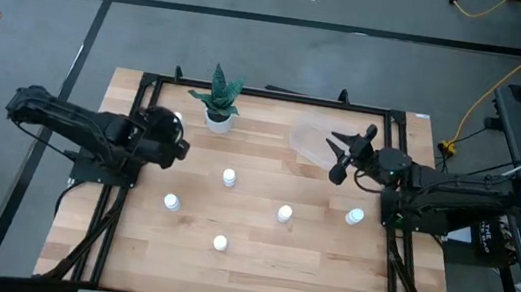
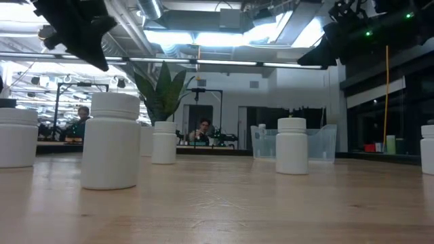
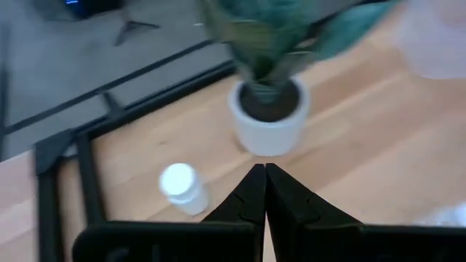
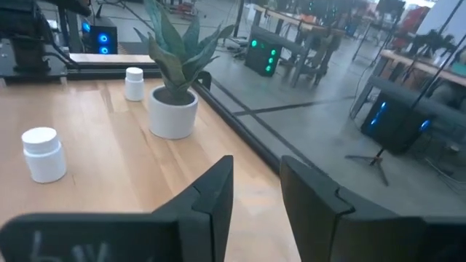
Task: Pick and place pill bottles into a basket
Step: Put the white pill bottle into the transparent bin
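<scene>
**Right claw hangs empty over the basket**

Your right gripper (image 1: 340, 155) hovers at the edge of the basket (image 1: 314, 141), fingers spread part way with nothing between them. In the right wrist view the two dark fingers (image 4: 212, 198) stand apart with a bare gap.

The basket sits at the far side of the table (image 1: 255, 266), well to the right of the plant pot (image 1: 218, 117). From the low view one pill bottle may stand inside it, but the clear wall blurs that.

Your left gripper (image 1: 178, 147) is moving just left of and nearer than the plant pot, fingers pressed together on nothing; a bottle (image 3: 182, 188) stands beside that pot on the left.

Five pill bottles stand loose on the wood nearer than the pot: one (image 1: 229, 177) just below it, one (image 1: 173, 201) to the left, one (image 1: 219, 244) nearest the front edge, one (image 1: 285, 213) toward the right, and one (image 1: 355, 216) farthest right, under your right arm.
</scene>
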Robot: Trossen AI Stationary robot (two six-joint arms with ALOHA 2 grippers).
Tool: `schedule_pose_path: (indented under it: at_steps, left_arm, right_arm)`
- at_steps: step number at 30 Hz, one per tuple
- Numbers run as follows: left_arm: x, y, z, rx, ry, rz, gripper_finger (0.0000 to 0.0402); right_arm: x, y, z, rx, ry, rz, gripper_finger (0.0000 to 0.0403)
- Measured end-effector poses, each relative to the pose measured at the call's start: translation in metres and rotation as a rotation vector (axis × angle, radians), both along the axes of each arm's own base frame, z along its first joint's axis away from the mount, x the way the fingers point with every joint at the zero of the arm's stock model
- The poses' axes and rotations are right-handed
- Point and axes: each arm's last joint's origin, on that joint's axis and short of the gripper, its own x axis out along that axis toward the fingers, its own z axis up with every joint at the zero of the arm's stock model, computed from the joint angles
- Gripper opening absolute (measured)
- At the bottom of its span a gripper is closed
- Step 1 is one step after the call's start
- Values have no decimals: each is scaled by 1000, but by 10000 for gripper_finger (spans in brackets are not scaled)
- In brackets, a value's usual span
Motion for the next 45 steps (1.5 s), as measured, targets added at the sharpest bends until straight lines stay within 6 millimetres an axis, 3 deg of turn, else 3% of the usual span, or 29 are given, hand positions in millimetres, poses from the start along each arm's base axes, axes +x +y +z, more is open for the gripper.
schedule_pose_path:
  at_steps: [13,30,36,45]
  left_arm:
    - [-9,6,-4,-20,27,130,38]
    - [-6,5,-10,-229,45,139,199]
    - [-1,5,-15,-203,79,149,235]
    - [6,2,-53,-194,51,249,238]
  right_arm:
    - [1,0,8,-41,-66,4,119]
    - [1,0,12,-74,-82,7,119]
    - [1,0,12,-74,-82,7,119]
    - [1,0,12,-74,-81,7,119]
